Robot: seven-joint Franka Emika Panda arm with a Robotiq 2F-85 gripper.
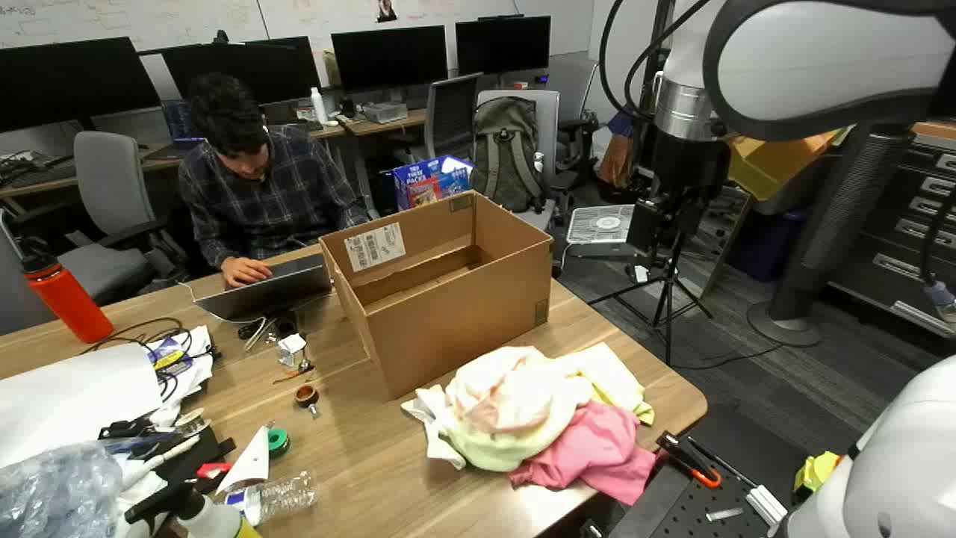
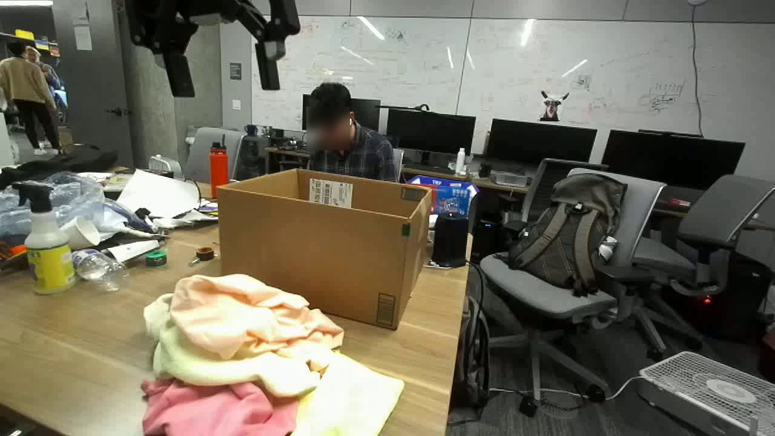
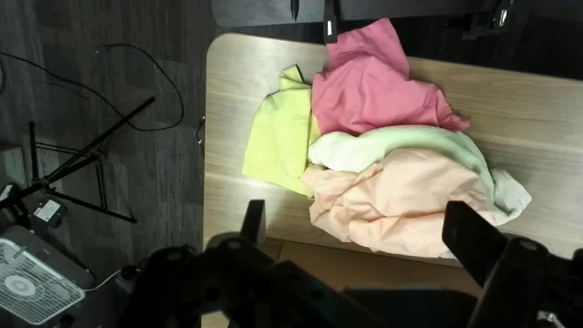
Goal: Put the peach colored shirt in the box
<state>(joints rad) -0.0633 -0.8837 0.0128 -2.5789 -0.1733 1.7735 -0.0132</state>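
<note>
The jaws stand wide apart — the black two-fingered gripper [image 2: 226,89] hangs aloft. The peach fabric shirt [image 3: 410,187] lies crumpled on pale-green cloth [image 3: 423,136] — just beside the brown rectangular cardboard box [image 1: 463,321].

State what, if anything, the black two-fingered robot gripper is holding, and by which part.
Nothing is held: the black two-fingered gripper is open, and the soft peach-coloured fabric shirt lies crumpled below, untouched.
</note>
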